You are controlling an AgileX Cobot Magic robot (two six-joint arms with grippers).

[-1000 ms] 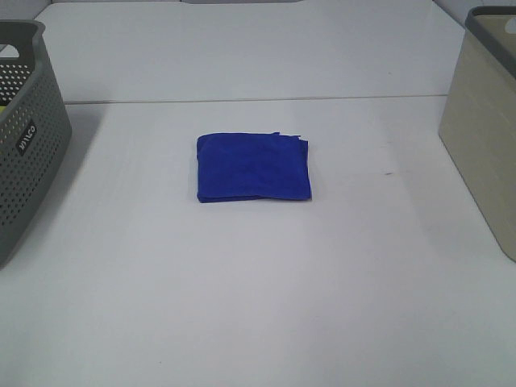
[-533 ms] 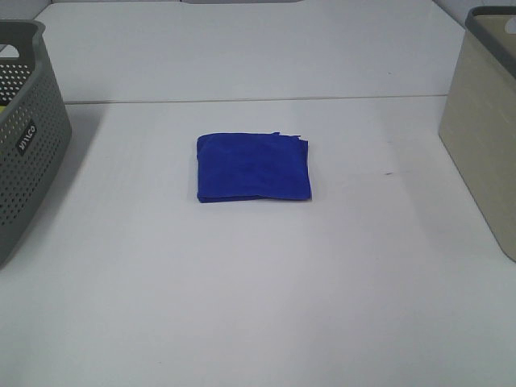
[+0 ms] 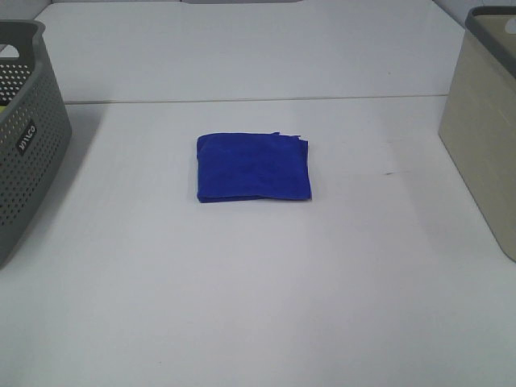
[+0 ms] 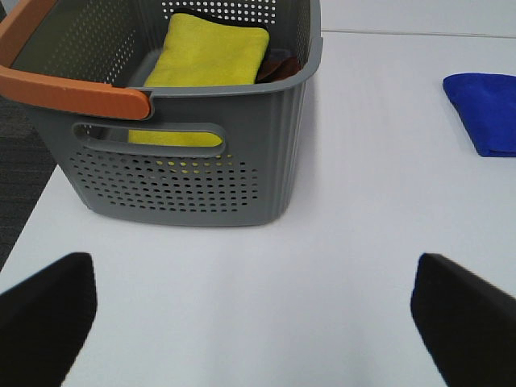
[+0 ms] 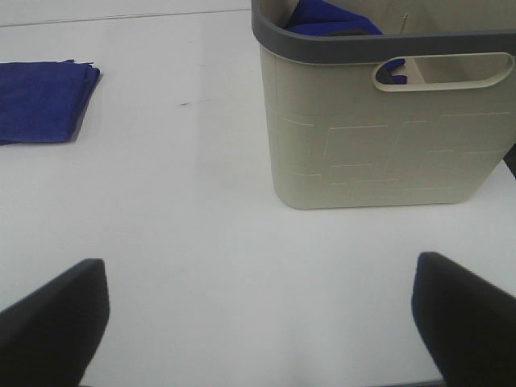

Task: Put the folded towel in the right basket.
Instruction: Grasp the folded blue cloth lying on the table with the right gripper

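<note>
The folded blue towel (image 3: 253, 168) lies flat in the middle of the white table. It also shows in the left wrist view (image 4: 485, 111) and the right wrist view (image 5: 42, 101). The right basket (image 3: 484, 153) is beige with a dark grey rim and stands at the right edge; in the right wrist view (image 5: 363, 153) it holds some blue cloth (image 5: 329, 18). My left gripper (image 4: 254, 322) is open and empty, near the left basket. My right gripper (image 5: 258, 322) is open and empty, in front of the right basket. Neither gripper shows in the exterior view.
A grey perforated basket (image 3: 32, 153) stands at the left edge; in the left wrist view (image 4: 201, 185) it has an orange handle (image 4: 76, 90) and a yellow towel (image 4: 205, 60) inside. A seam crosses the table behind the towel.
</note>
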